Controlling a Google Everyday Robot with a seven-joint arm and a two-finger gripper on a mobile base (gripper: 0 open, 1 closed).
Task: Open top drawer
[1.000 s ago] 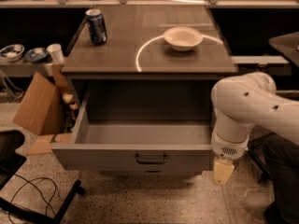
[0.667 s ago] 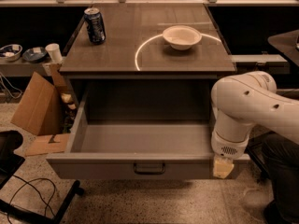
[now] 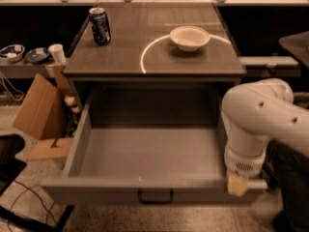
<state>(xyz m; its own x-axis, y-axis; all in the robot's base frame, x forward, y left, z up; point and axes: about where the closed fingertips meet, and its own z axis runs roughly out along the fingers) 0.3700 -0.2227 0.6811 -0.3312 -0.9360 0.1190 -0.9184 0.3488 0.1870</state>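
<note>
The top drawer (image 3: 149, 153) is a deep grey metal box, pulled far out from under the grey cabinet top (image 3: 154, 57). Its inside is bare. A small dark loop handle (image 3: 155, 196) sits at the middle of its front panel. My white arm (image 3: 260, 124) comes in from the right and bends down over the drawer's front right corner. The gripper (image 3: 237, 185) hangs at that corner, by the front rim, seen only as a pale yellowish tip. The two lower drawers are out of view.
A blue can (image 3: 100, 26) and a white bowl (image 3: 189, 37) stand on the cabinet top. An open cardboard box (image 3: 43, 115) sits on the floor at the left. Bowls and a cup (image 3: 57, 54) rest on a low shelf at the far left. Cables lie at the lower left.
The drawer has slid further out toward the camera, its front panel now lower in view. The arm and gripper have moved with its front right corner.
</note>
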